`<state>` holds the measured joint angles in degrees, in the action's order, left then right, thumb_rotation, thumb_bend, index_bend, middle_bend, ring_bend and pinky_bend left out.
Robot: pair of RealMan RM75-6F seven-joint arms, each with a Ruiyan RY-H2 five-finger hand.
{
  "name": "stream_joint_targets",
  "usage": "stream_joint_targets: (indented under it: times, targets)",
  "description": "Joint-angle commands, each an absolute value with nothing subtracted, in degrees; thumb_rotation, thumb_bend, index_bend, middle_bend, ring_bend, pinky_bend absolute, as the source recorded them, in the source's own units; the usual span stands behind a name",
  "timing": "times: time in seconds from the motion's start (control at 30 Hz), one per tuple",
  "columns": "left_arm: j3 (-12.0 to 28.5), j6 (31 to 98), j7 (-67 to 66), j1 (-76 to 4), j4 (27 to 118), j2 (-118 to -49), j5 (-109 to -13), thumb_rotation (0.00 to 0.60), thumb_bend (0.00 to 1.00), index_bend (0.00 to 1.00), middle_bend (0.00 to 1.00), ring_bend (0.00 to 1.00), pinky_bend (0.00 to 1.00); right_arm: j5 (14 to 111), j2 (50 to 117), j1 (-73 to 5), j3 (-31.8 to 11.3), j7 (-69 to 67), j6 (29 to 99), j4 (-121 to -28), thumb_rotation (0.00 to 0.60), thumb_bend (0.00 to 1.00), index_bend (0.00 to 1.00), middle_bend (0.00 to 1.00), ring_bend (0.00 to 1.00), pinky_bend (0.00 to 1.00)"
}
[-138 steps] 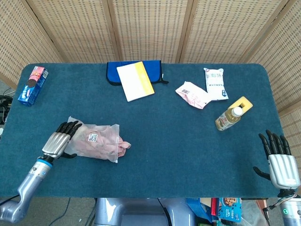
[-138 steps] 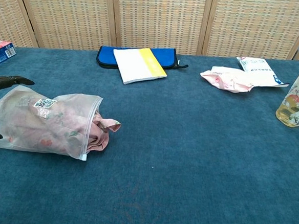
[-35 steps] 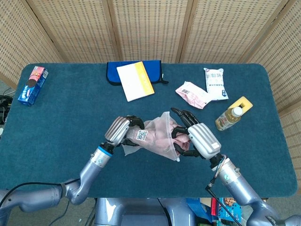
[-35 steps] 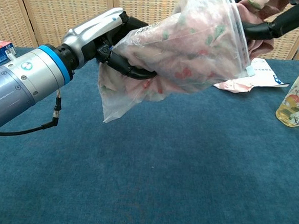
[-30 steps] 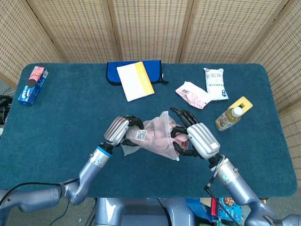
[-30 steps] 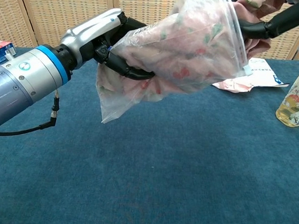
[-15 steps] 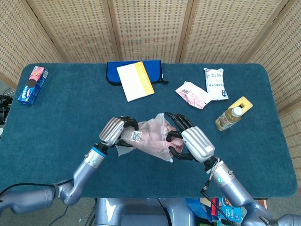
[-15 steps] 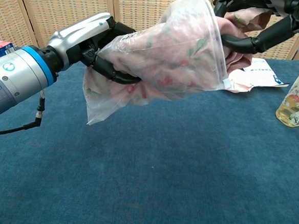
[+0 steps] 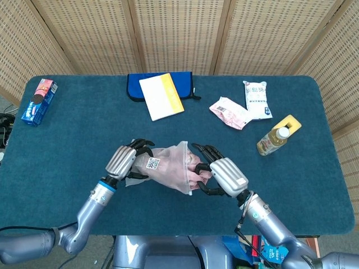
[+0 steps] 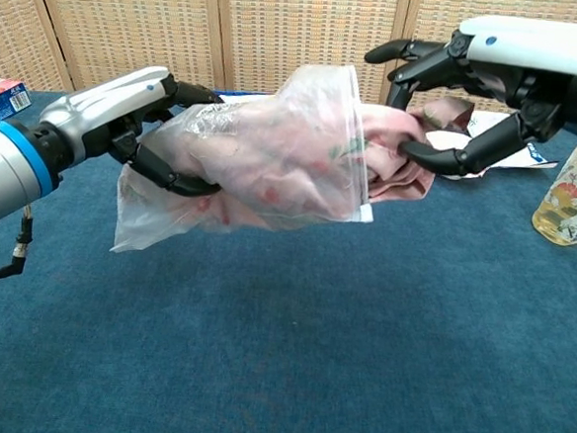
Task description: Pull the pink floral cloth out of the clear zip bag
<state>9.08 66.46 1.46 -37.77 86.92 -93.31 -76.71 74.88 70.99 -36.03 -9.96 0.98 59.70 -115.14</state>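
The clear zip bag (image 9: 161,170) (image 10: 252,164) hangs in the air above the middle of the table, lying sideways with its mouth to the right. My left hand (image 9: 123,161) (image 10: 128,106) grips its closed end. The pink floral cloth (image 9: 196,171) (image 10: 403,170) fills the bag, and a bunch of it sticks out of the mouth. My right hand (image 9: 224,176) (image 10: 497,68) holds that bunch between its thumb below and its fingers above.
A blue pouch (image 9: 137,85) with a white and yellow booklet (image 9: 161,95) lies at the back. A blue snack box (image 9: 38,102) sits far left. At the right are a pink packet (image 9: 229,112), a white packet (image 9: 256,100) and a bottle (image 9: 274,140) (image 10: 572,192).
The bag lay on the table at the left with the right hand far off; since then both hands hold it aloft, and over the last second they moved it lower and leftward.
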Motion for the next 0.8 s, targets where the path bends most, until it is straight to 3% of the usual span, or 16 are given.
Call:
stream_joint_targets:
  times: [0.03,0.07,0.13,0.2,0.6,0.8]
  targets:
    - [7.8,64.4,1.1,-36.7,87.9,-93.0,-74.4,0.6,0.29,0.39,0.12,0.08,0.26,74.8,73.4,-36.3,-8.7,1.1,58.6,-111.9,0.6,0.67,0.7,0.0,0.0,0.0]
    - [7.8,64.0,1.6,-36.7,87.9,-93.1,-73.9,0.6,0.29,0.33,0.08,0.05,0.22,74.9,74.0,-36.4,-8.4,1.4,58.5,-111.0,0.6,0.67,0.7,0.0,0.0,0.0]
    - [7.4,62.1,2.0,-36.9,87.5,-93.2,-73.0,0.6,0.29,0.12,0.0,0.0,0.07,74.9,75.4,-36.4,-7.8,1.3,58.2,-109.0,0.6,0.67,0.7,0.0,0.0,0.0]
    - [6.8,59.4,1.6,-37.3,87.1,-92.9,-71.7,0.6,0.29,0.01,0.0,0.0,0.0,74.5,76.5,-36.3,-7.4,0.4,57.7,-107.0,0.6,0.67,0.7,0.0,0.0,0.0]
    - [5.5,58.7,3.4,-36.3,88.1,-87.0,-75.1,0.6,0.29,0.0,0.0,0.0,0.0,73.9,78.3,-35.7,-5.7,-2.9,55.2,-99.0,0.6,0.67,0.7,0.0,0.0,0.0]
    - [6.5,57.7,-0.4,-38.2,84.1,-84.7,-76.6,0.6,0.29,0.0,0.0,0.0,0.0,75.4,78.1,-35.3,-4.9,-3.1,55.2,-98.0,0.6,0.67,0.7,0.0,0.0,0.0]
